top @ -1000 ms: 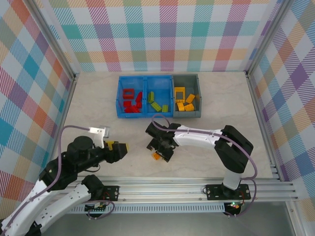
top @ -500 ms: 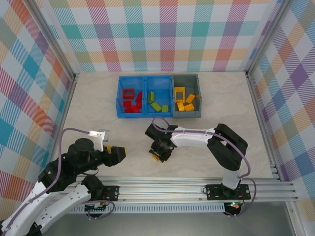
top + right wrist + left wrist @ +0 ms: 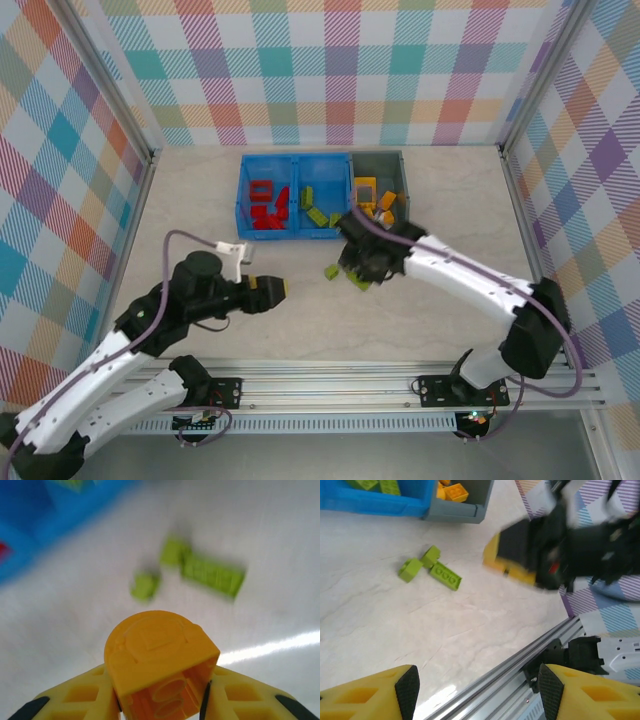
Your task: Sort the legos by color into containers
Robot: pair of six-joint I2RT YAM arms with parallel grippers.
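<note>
— Looking from above first: any risk?
— Dropping short. Right gripper (image 3: 362, 264) just in front of the grey bin (image 3: 404, 190), not over it. Release here and lose the load onto the table (image 3: 200, 200), beside the green legos (image 3: 330, 271). Could also clip the bin's front wall going in, or stray over the blue bin (image 3: 243, 200) next door.
— And the left gripper (image 3: 272, 290)?
— Well apart from both bins, touching nothing.
— Switching to the left wrist?
— Fingers (image 3: 407, 687) spread wide, nothing between them. Three green legos (image 3: 445, 575) loose on the table ahead, near the grey bin's corner. Blurred right gripper close beside them, so danger of a collision if reaching in now.
— Right wrist?
— Clamped on an orange brick (image 3: 160, 652), pinched at its sides between both fingers (image 3: 82, 700). Heavy blur, probably from fast motion. With so narrow a hold, could slip or twist loose before reaching the grey bin. Green legos (image 3: 212, 575) on the table below, clear of the fingers.
</note>
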